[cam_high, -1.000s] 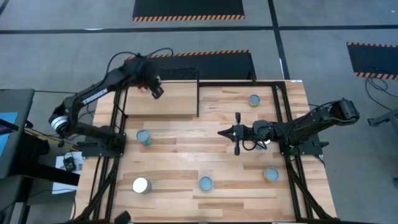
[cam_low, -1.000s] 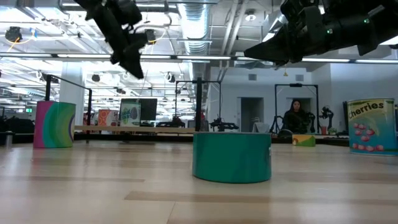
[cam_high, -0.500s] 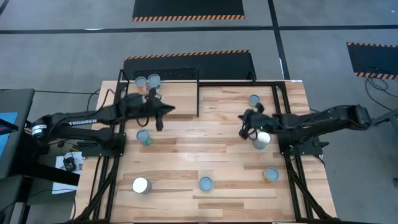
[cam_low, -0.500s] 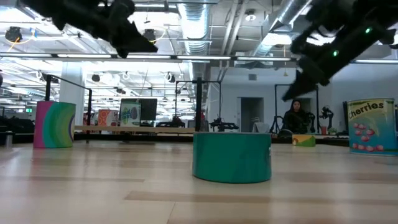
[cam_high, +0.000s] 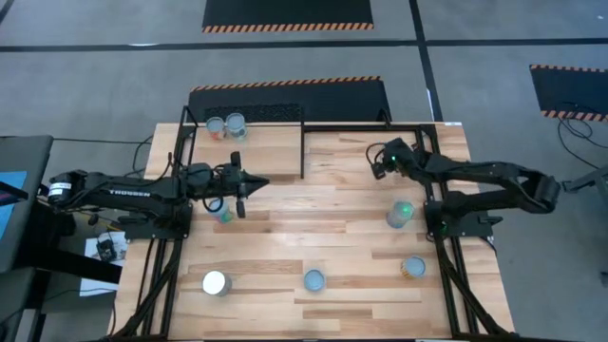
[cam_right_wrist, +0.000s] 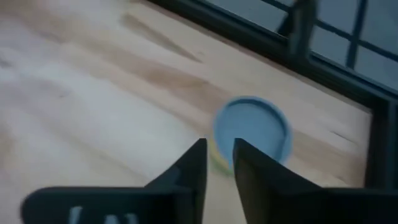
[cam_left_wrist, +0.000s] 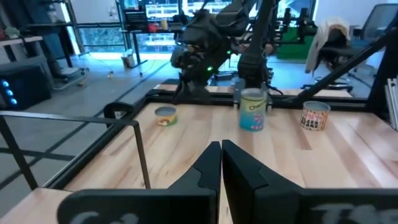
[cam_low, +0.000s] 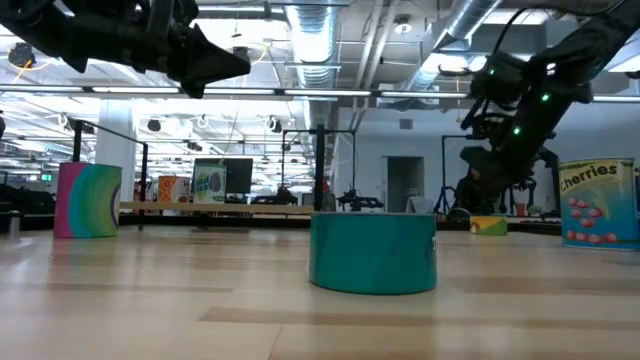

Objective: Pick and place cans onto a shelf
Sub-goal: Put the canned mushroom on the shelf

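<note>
Two cans (cam_high: 226, 124) stand on the light-wood shelf (cam_high: 275, 154) at the far left. My left gripper (cam_high: 249, 182) is shut and empty, in the air just near of the shelf, beside a teal can (cam_high: 222, 213); its fingers meet in the left wrist view (cam_left_wrist: 221, 163). My right gripper (cam_high: 380, 163) hovers at the far right over a pale-blue-topped can (cam_right_wrist: 252, 130), fingers pointing down with a narrow gap (cam_right_wrist: 219, 163), not touching it. More cans stand on the table: one right (cam_high: 401, 213), one near right (cam_high: 413, 268), one near middle (cam_high: 314, 280), a white-topped one (cam_high: 216, 283).
A black frame rail (cam_high: 303, 142) bounds the shelf's right end. Black posts run along the table's left (cam_high: 176, 237) and right (cam_high: 446, 237) sides. In the low view a teal can (cam_low: 373, 250) stands close to the camera. A person (cam_low: 475, 185) sits far behind the table.
My left gripper has left the shelf's far left corner and come toward the near edge, showing two cans on the shelf. My right gripper has swung from the table's middle toward the far right, over the can there, and its nearly shut fingers have opened to a narrow gap.
</note>
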